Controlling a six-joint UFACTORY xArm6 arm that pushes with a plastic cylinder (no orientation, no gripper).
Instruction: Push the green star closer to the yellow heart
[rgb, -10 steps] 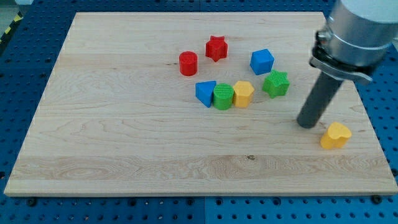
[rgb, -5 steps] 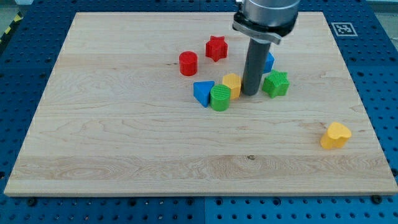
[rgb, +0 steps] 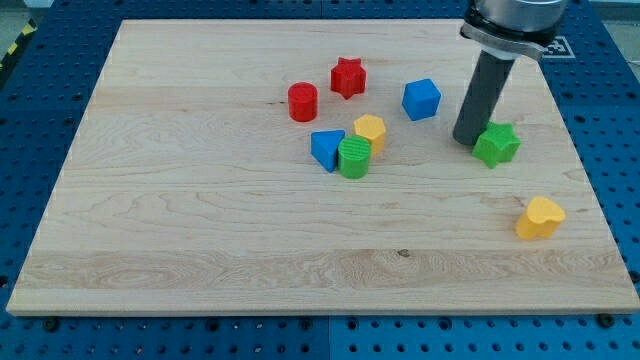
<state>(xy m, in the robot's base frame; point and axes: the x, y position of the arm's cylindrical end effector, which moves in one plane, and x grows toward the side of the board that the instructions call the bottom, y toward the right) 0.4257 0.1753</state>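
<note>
One wooden table (rgb: 200, 230) carries eight blocks. No pincer on my rig, so no open or closed state to tell, just a dark rod. My tip (rgb: 468, 141) touches the green star (rgb: 496, 145) on its left. Yellow heart (rgb: 540, 218) sits apart, toward view's bottom-right of the star. Blue cube (rgb: 421, 99) lies left of rod. Blue triangle (rgb: 326, 149), green cylinder (rgb: 354, 158), yellow hexagon (rgb: 370, 130) cluster mid-table. Red cylinder (rgb: 302, 102), red star (rgb: 348, 77) above them.
</note>
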